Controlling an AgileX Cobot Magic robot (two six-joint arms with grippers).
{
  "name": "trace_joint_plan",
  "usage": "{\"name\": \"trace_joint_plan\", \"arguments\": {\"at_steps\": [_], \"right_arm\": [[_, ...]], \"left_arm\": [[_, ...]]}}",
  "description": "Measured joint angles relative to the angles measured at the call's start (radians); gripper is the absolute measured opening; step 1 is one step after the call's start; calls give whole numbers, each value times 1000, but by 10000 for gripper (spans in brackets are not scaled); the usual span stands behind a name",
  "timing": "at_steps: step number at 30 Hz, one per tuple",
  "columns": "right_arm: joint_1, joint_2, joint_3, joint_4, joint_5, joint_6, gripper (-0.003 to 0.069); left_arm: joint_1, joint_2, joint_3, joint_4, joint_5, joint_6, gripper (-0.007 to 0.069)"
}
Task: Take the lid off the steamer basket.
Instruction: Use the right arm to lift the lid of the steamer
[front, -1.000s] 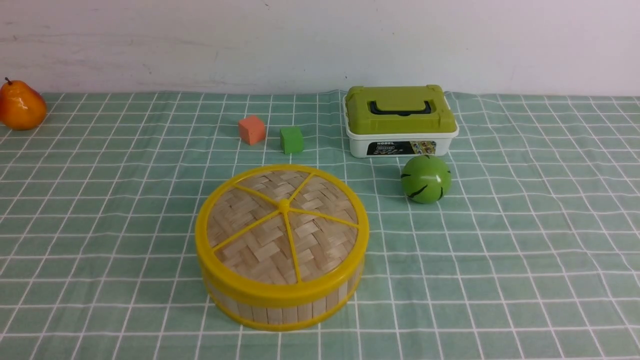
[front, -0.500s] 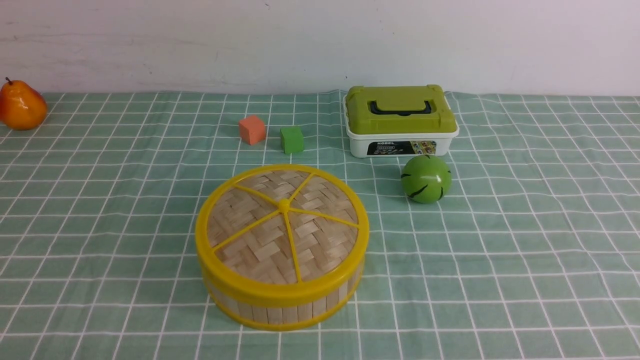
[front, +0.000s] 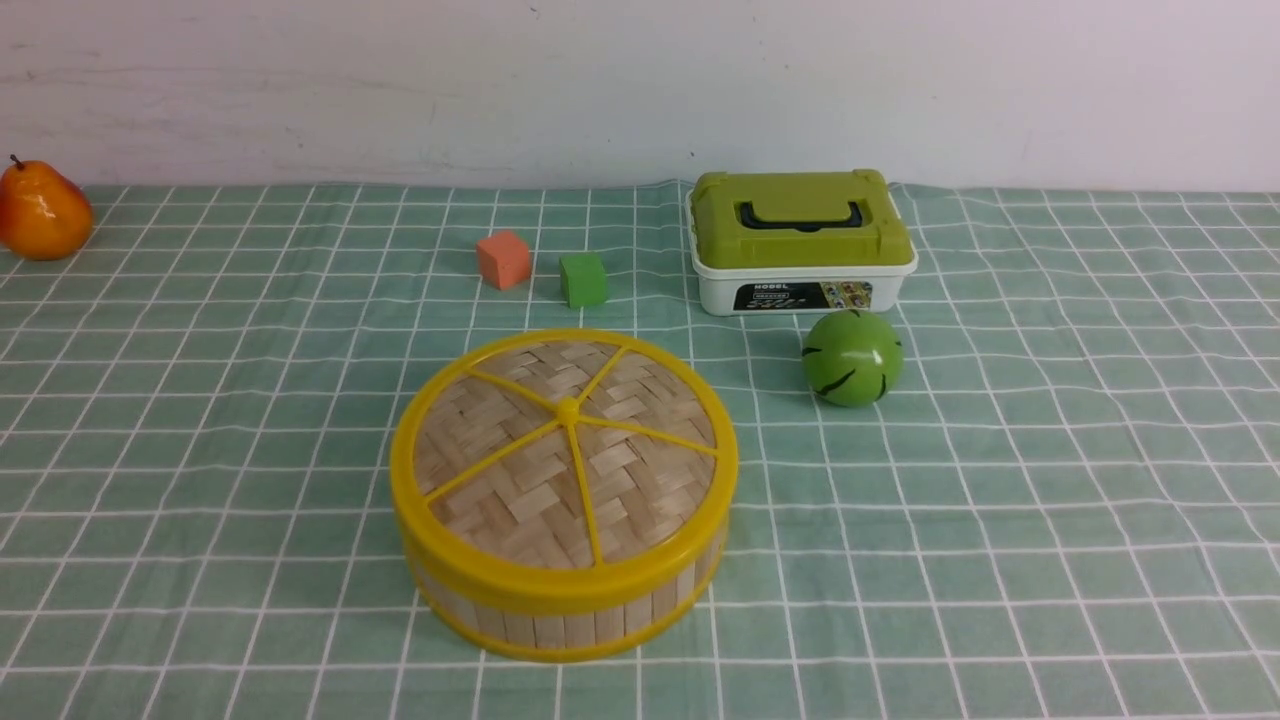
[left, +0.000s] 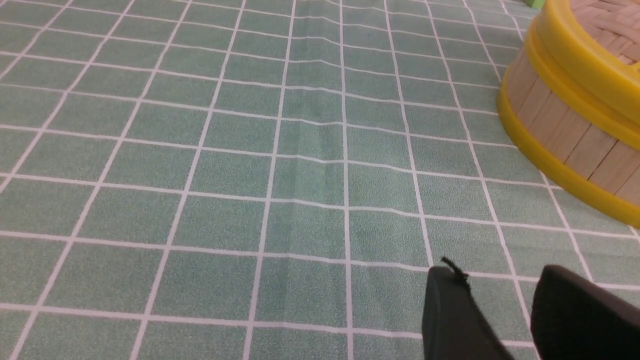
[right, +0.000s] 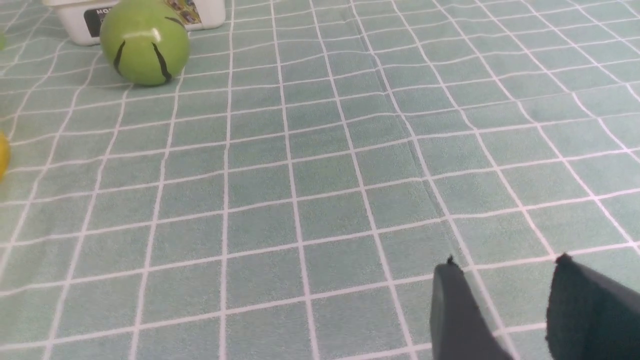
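Note:
The steamer basket stands in the middle of the checked cloth, its bamboo-slat wall between yellow rims. The woven lid with yellow rim, spokes and centre knob sits closed on top of it. Neither arm shows in the front view. In the left wrist view my left gripper hovers over bare cloth, open and empty, with the steamer basket off to one side and the lid on it. In the right wrist view my right gripper is open and empty over bare cloth.
A white box with a green top stands at the back, a green striped ball in front of it. An orange cube and a green cube lie behind the basket. A pear sits far left.

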Motion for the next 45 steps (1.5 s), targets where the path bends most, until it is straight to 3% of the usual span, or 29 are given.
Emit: {"name": "trace_joint_plan", "arguments": {"at_steps": [3,4,7,9,19,24,25,26,27,30,33,34,39,42,45], "right_arm": [[0,0,0,210,-2,99,241],[0,0,0,227,-2,109,241],[0,0,5,519,5,270,241],[0,0,8,616,6,318,241],[0,0,9,654,-35,294,241],[0,3,-37,642,-11,49,218],[0,3,-44,642,-8,49,218],[0,52,-128,612,25,-54,171],[0,61,-139,607,36,-64,165],[0,241,-342,521,156,-212,45],[0,444,-550,479,306,-364,-11],[0,573,-683,476,428,-469,-20],[3,918,-1034,561,776,-743,-19],[38,1100,-1184,612,837,-807,-8],[143,1259,-1343,561,842,-792,0]], "left_arm": [[0,0,0,0,0,0,239],[0,0,0,0,0,0,239],[0,0,0,0,0,0,239],[0,0,0,0,0,0,239],[0,0,0,0,0,0,239],[0,0,0,0,0,0,239],[0,0,0,0,0,0,239],[0,0,0,0,0,0,239],[0,0,0,0,0,0,239],[0,0,0,0,0,0,239],[0,0,0,0,0,0,239],[0,0,0,0,0,0,239],[0,0,0,0,0,0,239],[0,0,0,0,0,0,239],[0,0,0,0,0,0,239]]}}
